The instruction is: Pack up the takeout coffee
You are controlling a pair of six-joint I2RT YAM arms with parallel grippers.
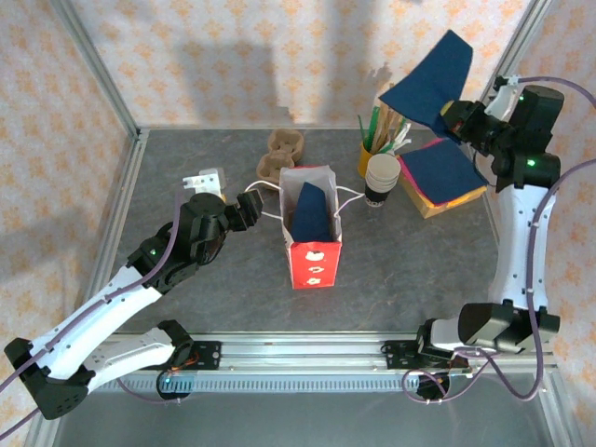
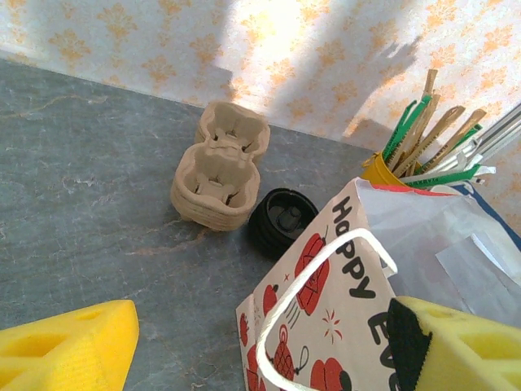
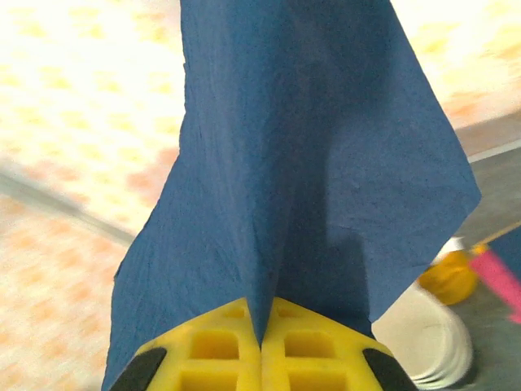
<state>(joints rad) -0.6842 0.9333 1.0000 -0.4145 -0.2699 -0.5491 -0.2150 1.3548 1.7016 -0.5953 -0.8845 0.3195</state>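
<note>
my left gripper is hanging open mid-left, beside the red bag. my right gripper is clenching a blue napkin, upper right. takeout coffee is sitting mid-frame, left wrist view, just beside the cup carrier.

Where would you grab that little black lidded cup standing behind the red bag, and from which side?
Probably by the round lid rim of the black cup, coming straight down from above. It stands upright, close between the pulp carrier and the red bag, so a sideways approach looks blocked. Closing across its two free sides seems safest.
</note>
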